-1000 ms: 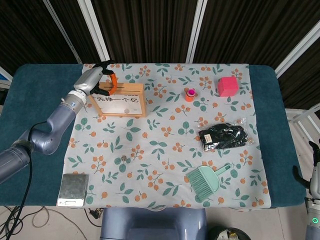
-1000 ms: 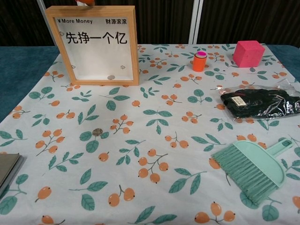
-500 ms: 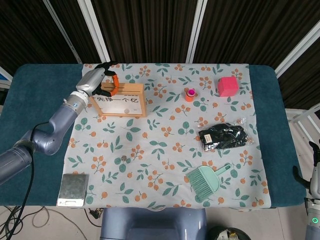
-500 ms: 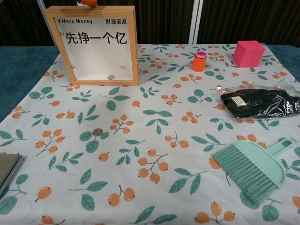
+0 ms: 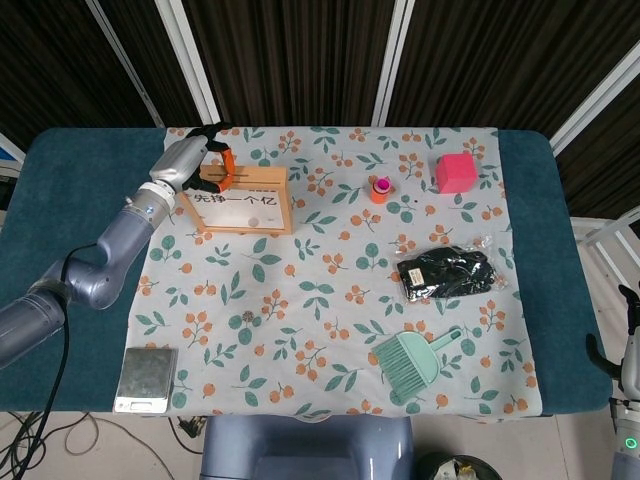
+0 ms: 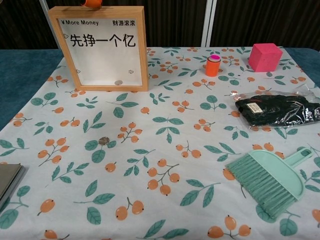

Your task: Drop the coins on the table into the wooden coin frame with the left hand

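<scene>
The wooden coin frame (image 5: 243,203) stands upright at the table's back left, and its front (image 6: 103,47) faces the chest view. One coin (image 6: 118,82) lies inside it at the bottom. Another coin (image 5: 247,318) lies loose on the cloth, also in the chest view (image 6: 103,141). My left hand (image 5: 197,156) hovers at the frame's top edge, its orange fingertips (image 5: 228,166) drawn together over the top rail. One tip (image 6: 92,2) peeks above the frame. Anything between the fingers is hidden. My right hand (image 5: 622,345) hangs off the table's right side, fingers apart and empty.
A small orange bottle (image 5: 379,188) and a pink cube (image 5: 455,172) stand at the back. A black bagged item (image 5: 447,272) and a green dustpan brush (image 5: 415,359) lie on the right. A grey scale (image 5: 146,378) sits at the front left corner.
The orange fingertip above the frame has shifted very slightly. Both coins and the right hand have stayed where they were.
</scene>
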